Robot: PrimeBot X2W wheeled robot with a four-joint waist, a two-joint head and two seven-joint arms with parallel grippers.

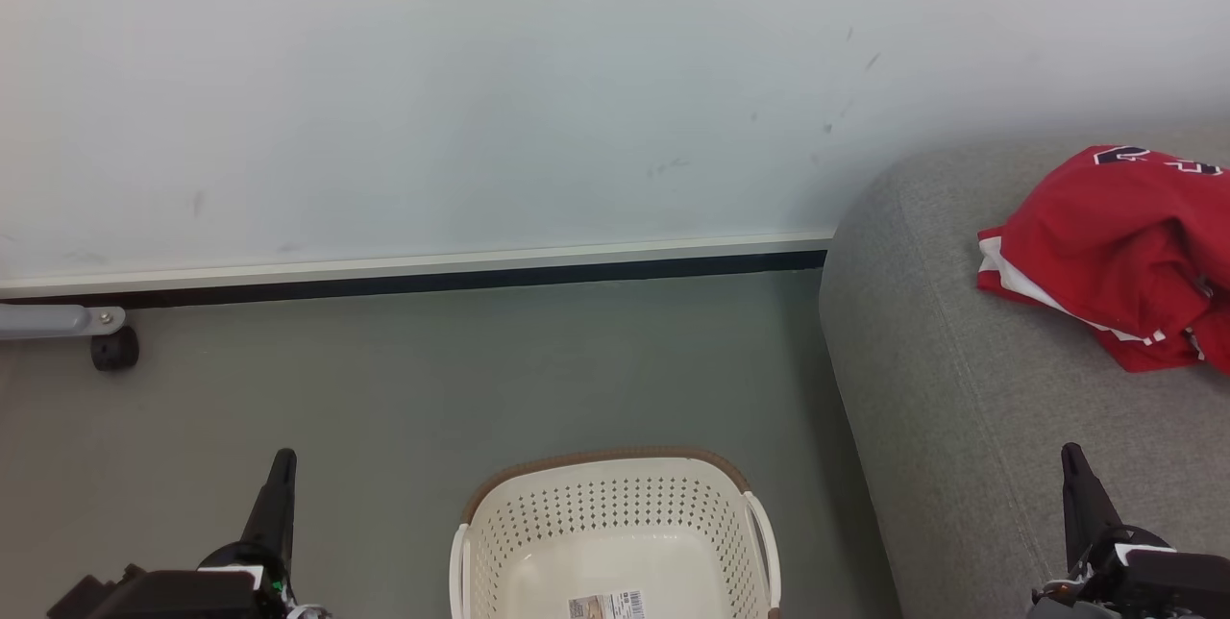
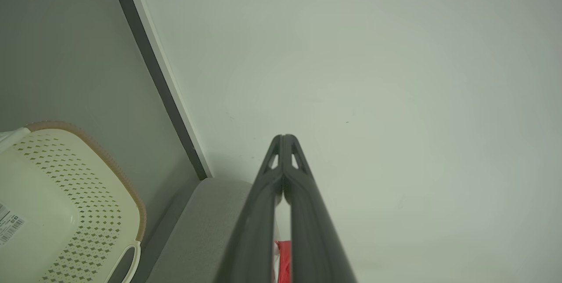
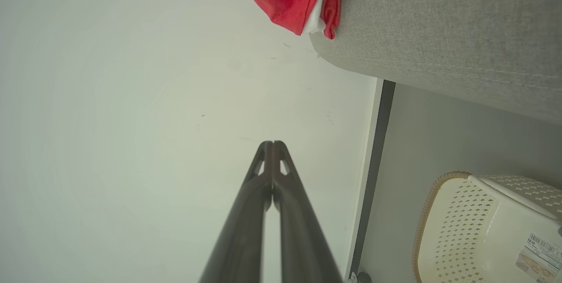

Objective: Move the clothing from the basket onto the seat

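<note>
- The clothing (image 1: 1105, 254), a red jersey with white trim, lies crumpled on the seat (image 1: 942, 388), toward its wall-side edge.
- The basket (image 1: 615, 504) stands on the floor beside the seat's end, a paper label (image 1: 605, 606) on its bottom.
- Left claw (image 1: 282, 461) and right claw (image 1: 1071, 454) are both closed, gripping nothing.
- The fabric looks light, limp and hard to damage; a raised fold or the trimmed hem seems the likeliest pinch point.

A plain pale wall (image 1: 480, 71) – off-white, with a few faint grey scuff marks – fills the upper half of the head view under soft, even light. A white skirting board (image 1: 432, 263) with a dark strip beneath meets a smooth grey-green floor (image 1: 432, 379). At far left, a grey metal bar (image 1: 58, 320) ends above a small black wheel (image 1: 114, 348).
</note>
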